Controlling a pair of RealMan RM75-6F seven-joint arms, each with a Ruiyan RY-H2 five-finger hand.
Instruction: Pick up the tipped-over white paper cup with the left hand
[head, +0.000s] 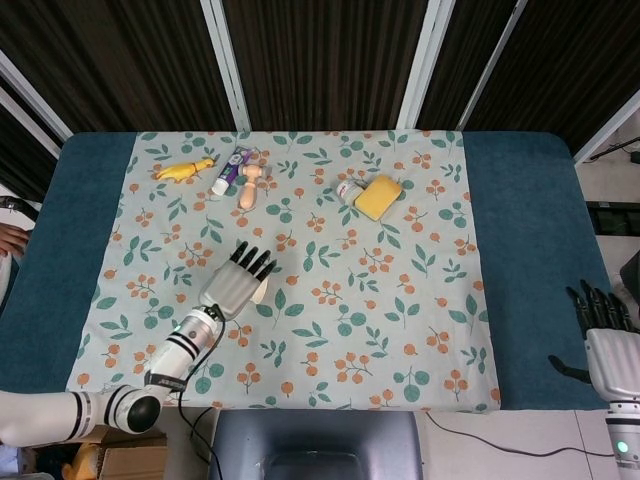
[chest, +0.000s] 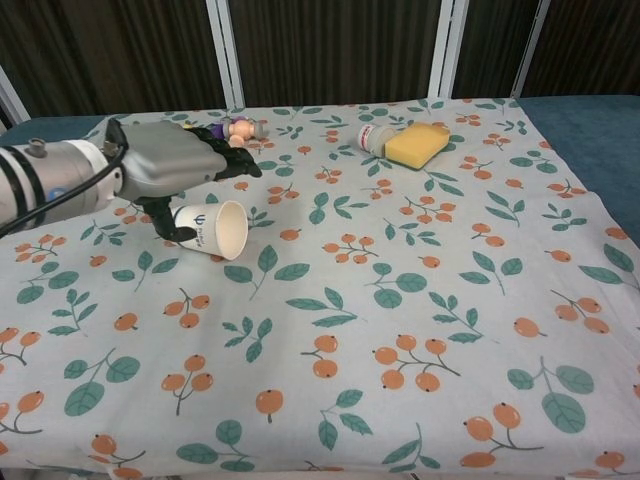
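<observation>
The white paper cup (chest: 214, 230) lies tipped on its side on the flowered cloth, with its mouth toward the right. My left hand (chest: 178, 166) is spread flat just above it, fingers stretched out past its far side. The thumb (chest: 168, 226) hangs down beside the cup's base. In the head view the left hand (head: 236, 282) covers nearly all of the cup (head: 260, 294). Nothing is clasped in it. My right hand (head: 603, 333) hangs with its fingers apart beyond the table's near right corner, holding nothing.
Along the far side of the cloth lie a yellow toy (head: 183, 170), a toothpaste tube (head: 228, 172), a small doll (head: 249, 185), a white bottle (head: 348, 190) and a yellow sponge (head: 378, 196). Blue table cover (head: 530, 250) flanks the cloth.
</observation>
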